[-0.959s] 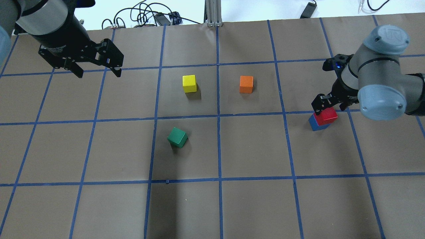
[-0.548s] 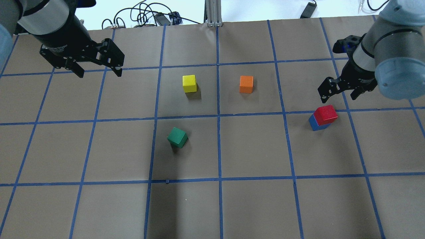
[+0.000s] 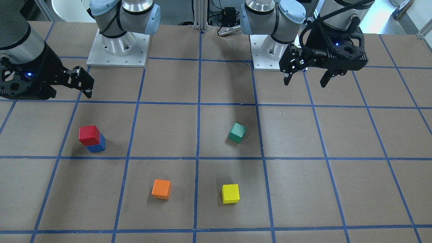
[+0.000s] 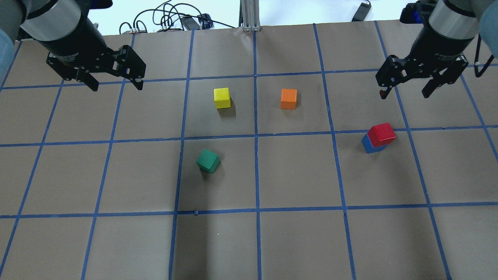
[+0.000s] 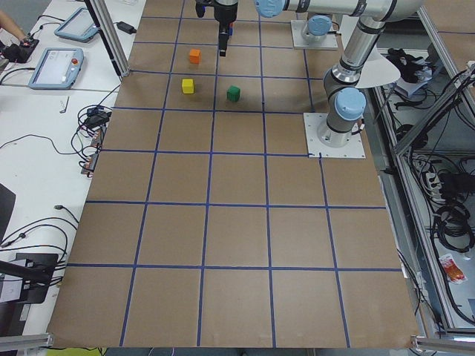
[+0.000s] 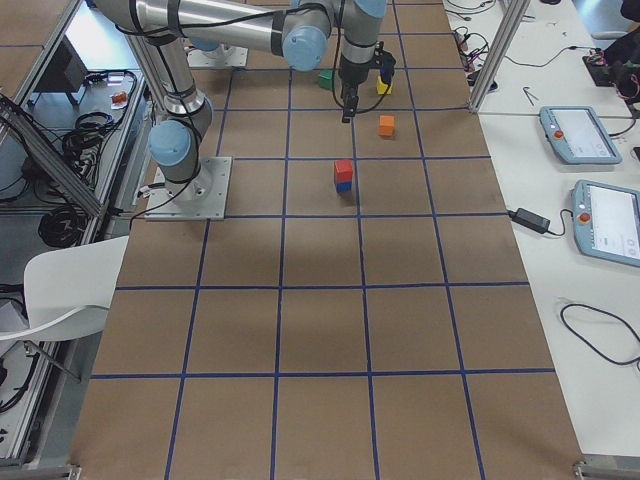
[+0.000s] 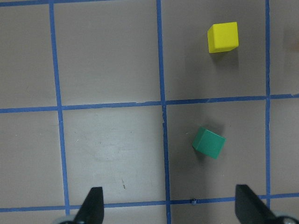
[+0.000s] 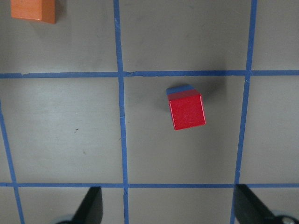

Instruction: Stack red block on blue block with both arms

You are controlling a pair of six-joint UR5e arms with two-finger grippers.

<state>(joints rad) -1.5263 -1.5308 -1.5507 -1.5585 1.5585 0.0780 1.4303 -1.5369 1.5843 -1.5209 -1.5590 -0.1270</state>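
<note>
pincers first. right pincer (image 4: pixel 404 92): jaws spread wide, nothing between them, raised above the surface (image 4: pixel 295 175) and apart from the stack. its wrist view looks straight down past both open fingertips at the stack. left pincer (image 4: pixel 116 86): also wide open and empty, hanging over the far left of the grid, well apart from every cube.

red block (image 4: pixel 382 134): sits on top of the blue block (image 4: pixel 367 146), free of any grip, on the robot's right side, just beside a tape line. only a sliver of blue shows under it in the right wrist view. faces look roughly aligned; a slight offset or twist cannot be ruled out from these angles.

progress, as judged: stacking looks done, with red on blue, ungripped, and both arms clear. what is left seems no more than parking the arms; no further grasp looks needed.

surroundings: orange cube (image 4: pixel 288 98) and yellow cube (image 4: pixel 221 97) in the far middle squares, green cube (image 4: pixel 208 160) turned on the diagonal nearer the robot. all three are well apart from the stack. nothing stands between either pincer and the stack. only risk i see: a low arm sweep knocking the tower.
</note>
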